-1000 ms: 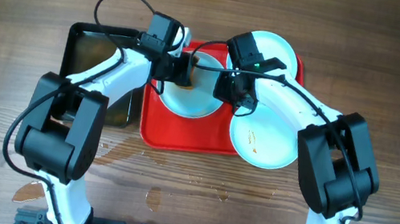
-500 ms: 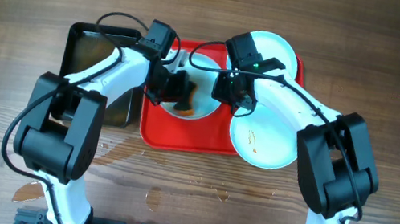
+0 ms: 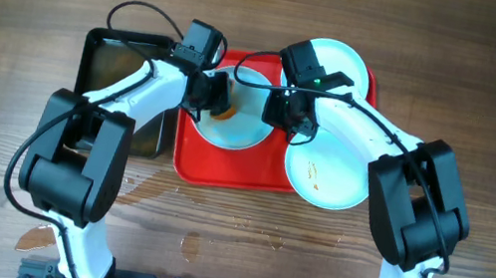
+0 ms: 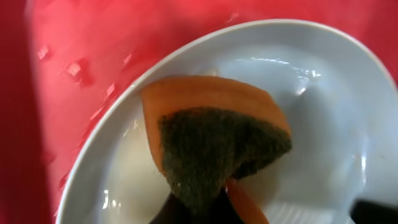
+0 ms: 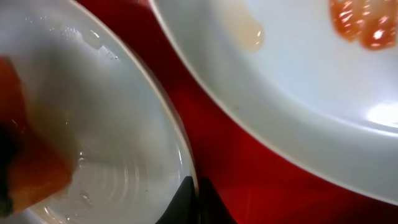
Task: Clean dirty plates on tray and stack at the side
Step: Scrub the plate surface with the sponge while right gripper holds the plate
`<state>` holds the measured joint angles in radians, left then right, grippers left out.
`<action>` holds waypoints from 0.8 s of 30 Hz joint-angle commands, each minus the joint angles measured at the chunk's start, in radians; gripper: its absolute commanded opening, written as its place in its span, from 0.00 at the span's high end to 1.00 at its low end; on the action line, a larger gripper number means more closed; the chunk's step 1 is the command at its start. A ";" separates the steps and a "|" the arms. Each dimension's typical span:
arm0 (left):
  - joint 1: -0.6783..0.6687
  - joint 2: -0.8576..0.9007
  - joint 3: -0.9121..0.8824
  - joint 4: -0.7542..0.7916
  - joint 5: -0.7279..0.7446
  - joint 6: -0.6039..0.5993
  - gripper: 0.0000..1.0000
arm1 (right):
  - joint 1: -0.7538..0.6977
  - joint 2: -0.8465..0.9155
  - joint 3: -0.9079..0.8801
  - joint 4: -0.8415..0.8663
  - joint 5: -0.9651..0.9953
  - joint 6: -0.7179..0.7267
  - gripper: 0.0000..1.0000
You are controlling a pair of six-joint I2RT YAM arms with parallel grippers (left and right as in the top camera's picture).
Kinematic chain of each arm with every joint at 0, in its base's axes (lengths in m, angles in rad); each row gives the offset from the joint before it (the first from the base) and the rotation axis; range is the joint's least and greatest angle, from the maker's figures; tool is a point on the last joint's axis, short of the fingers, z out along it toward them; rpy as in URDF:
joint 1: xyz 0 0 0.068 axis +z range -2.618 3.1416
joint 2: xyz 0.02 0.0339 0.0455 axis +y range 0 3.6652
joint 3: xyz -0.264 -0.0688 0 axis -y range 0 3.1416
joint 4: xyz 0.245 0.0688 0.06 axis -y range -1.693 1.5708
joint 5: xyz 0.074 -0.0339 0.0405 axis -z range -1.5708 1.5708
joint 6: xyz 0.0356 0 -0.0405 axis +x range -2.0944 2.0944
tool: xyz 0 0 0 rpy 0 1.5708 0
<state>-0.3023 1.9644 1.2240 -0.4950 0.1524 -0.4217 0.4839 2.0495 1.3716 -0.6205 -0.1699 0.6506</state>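
Three pale blue-white plates show from overhead. One plate [image 3: 241, 123] lies in the left part of the red tray [image 3: 223, 167]. My left gripper [image 3: 216, 104] is shut on an orange sponge with a dark green scrub side [image 4: 217, 146] and presses it on this plate's left part [image 4: 323, 112]. My right gripper [image 3: 284, 117] is shut on this plate's right rim [image 5: 180, 146]. A second plate [image 3: 340, 61] lies at the tray's back right; in the right wrist view it [image 5: 298, 99] bears orange smears. A third plate [image 3: 331, 173] with a small brown smear lies at the tray's right edge.
A smaller black tray [image 3: 124, 68] with brownish water stands left of the red tray, under my left arm. Wet patches [image 3: 195, 244] lie on the wooden table in front of the red tray.
My left gripper with the sponge has moved back and up-left on the plate from its lower middle. The right gripper and the plates have stayed in place.
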 commanded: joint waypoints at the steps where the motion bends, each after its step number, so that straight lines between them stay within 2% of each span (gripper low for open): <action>1: 0.003 0.015 -0.006 -0.104 -0.032 -0.057 0.96 | -0.003 -0.006 -0.005 0.000 0.004 0.006 0.96; 4: 0.003 0.015 -0.006 -0.187 0.217 -0.057 0.96 | -0.003 -0.006 -0.005 0.002 0.003 0.006 0.96; 5: 0.003 0.015 -0.006 -0.191 0.350 -0.057 0.96 | -0.003 -0.006 -0.005 0.002 0.003 0.007 0.96; 6: 0.003 0.015 -0.006 -0.180 0.423 -0.057 0.96 | -0.003 -0.006 -0.005 0.002 0.003 0.007 0.96; 8: 0.003 0.015 -0.006 -0.127 0.538 -0.058 0.96 | -0.003 -0.006 -0.005 0.002 0.003 0.006 0.96; 9: 0.005 0.015 -0.006 -0.098 0.547 -0.058 0.96 | -0.003 -0.006 -0.005 0.002 0.003 0.006 0.96; 12: 0.015 0.015 -0.006 0.013 0.451 -0.059 0.96 | -0.003 -0.006 -0.005 0.002 0.003 0.006 0.96; 16: 0.016 0.015 -0.006 0.109 0.067 -0.066 0.96 | -0.003 -0.006 -0.005 0.002 0.004 0.006 0.96; 18: 0.008 0.015 -0.006 0.113 -0.044 -0.066 0.96 | -0.003 -0.006 -0.005 0.002 0.004 0.006 0.96; 23: 0.005 0.015 -0.006 -0.069 -0.052 -0.103 0.96 | -0.003 -0.006 -0.005 0.002 0.004 0.006 0.95; 24: 0.005 0.015 -0.006 -0.125 -0.010 -0.114 0.96 | -0.003 -0.006 -0.005 0.002 0.004 0.006 0.95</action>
<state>-0.2932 1.9663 1.2255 -0.4995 0.1707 -0.4870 0.4839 2.0495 1.3705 -0.6209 -0.1829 0.6502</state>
